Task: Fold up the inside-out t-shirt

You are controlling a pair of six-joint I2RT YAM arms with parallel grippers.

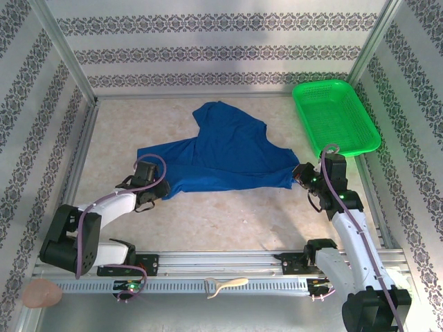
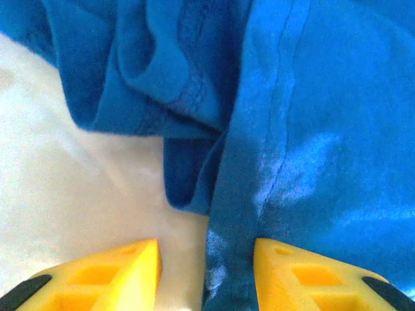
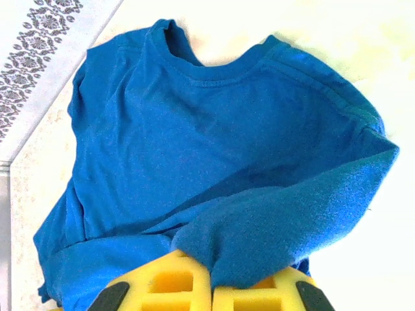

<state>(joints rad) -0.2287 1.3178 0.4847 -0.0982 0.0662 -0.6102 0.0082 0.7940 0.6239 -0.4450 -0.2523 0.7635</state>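
The blue t-shirt (image 1: 221, 155) lies spread and wrinkled on the table (image 1: 228, 214), just left of the green basket (image 1: 336, 114). The right gripper (image 3: 211, 275) is clamped on the shirt corner nearest the basket. At the end farthest from the basket, the left gripper (image 2: 206, 256) stands with jaws apart, a hem between them.

The royal blue wrinkly cloth t-shirt (image 1: 221, 149) looks soft and matt; the green rectangular plastic mesh basket (image 1: 336, 114) shines slightly; the pale bench (image 1: 228, 214) is smooth.
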